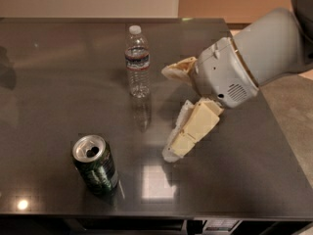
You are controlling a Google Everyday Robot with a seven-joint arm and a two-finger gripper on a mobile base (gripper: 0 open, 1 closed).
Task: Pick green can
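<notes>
**Gripper open over the table, can well off toward the front**

The dark table [58, 82] fills most of the view. Over its right half hangs the pale arm [254, 58]. Its gripper [166, 114] has its two fingers [195, 124] spread wide with nothing between them. A clear water bottle [138, 62] stands upright just beside the gripper, toward the left of the view. The green can [95, 164] stands upright near the table's front edge, well apart from the gripper, lower and further left in the view. It is dark green with pale markings, and its shiny silver top shows the pull-tab hole.
</notes>
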